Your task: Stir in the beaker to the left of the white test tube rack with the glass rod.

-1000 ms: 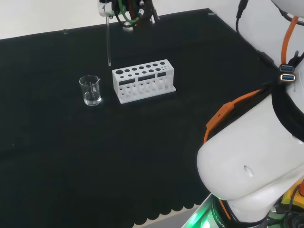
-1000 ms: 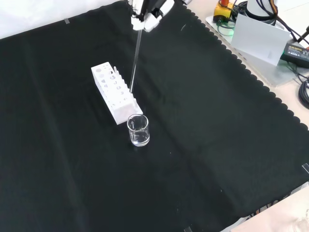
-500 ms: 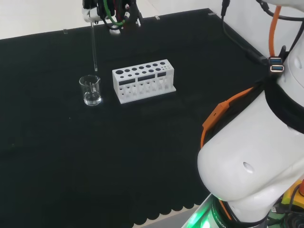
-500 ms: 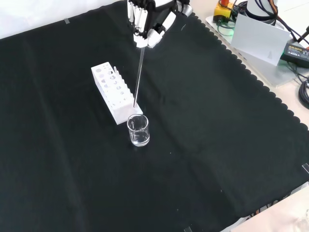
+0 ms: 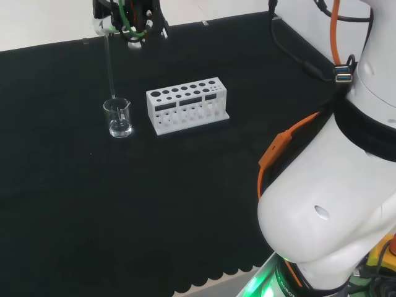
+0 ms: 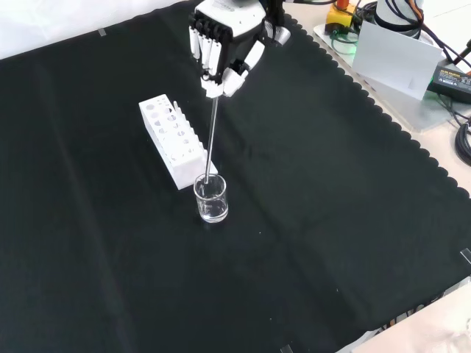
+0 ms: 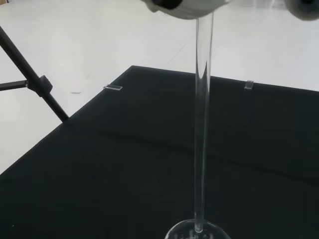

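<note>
- The glass rod (image 6: pixel 211 143) is held nearly upright, its lower tip at the mouth of the beaker (image 6: pixel 210 198); in the wrist view the tip is seen just at the rim, and whether it has entered the liquid cannot be told.
- The rod (image 5: pixel 109 68) is judged stiff, light, smooth and brittle, so it is best taken near its upper end, where it is held now, and kept off the glass wall.
- The rod's top is pinched by the curled fingers (image 6: pixel 213 81) of the hand (image 6: pixel 221 44), which hangs above the tabletop.
- The beaker (image 5: pixel 117 117) is seen as small, clear and light, with a little liquid at the bottom; it is judged easy to tip or slide if struck sideways.
- In the head view the beaker stands just left of the white test tube rack (image 5: pixel 187 105); in the front view it stands nearer than the rack (image 6: pixel 173 140), close to its near end.
- Both rest on the black tabletop (image 6: pixel 331 220).
</note>
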Controlling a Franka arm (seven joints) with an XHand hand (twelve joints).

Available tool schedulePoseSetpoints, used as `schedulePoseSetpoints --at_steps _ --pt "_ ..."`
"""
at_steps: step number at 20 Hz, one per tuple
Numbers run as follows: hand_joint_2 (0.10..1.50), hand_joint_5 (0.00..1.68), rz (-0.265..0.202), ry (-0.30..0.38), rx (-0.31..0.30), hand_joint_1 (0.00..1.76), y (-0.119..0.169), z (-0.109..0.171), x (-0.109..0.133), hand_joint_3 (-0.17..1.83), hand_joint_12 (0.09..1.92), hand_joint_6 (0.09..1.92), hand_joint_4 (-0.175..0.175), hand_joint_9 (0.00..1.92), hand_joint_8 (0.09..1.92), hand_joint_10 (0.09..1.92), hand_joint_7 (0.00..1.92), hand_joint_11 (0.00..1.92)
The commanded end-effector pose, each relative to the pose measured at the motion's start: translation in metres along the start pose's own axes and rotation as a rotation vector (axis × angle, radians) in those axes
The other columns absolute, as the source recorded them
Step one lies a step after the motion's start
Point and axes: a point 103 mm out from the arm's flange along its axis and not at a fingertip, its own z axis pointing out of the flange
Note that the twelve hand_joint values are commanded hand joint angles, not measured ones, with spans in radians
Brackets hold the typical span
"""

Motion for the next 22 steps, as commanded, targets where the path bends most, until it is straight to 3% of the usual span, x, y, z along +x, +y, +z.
schedulePoseSetpoints --at_steps 1,22 --pt "1.03 1.45 -0.005 0.006 0.029 1.33 0.006 0.014 0.002 -0.17 0.56 0.09 -0.175 1.80 0.24 0.19 1.54 1.60" --pt "1.03 1.45 0.026 0.004 0.108 1.33 0.002 0.047 -0.026 -0.17 0.57 0.09 -0.175 1.81 0.26 0.19 1.53 1.60"
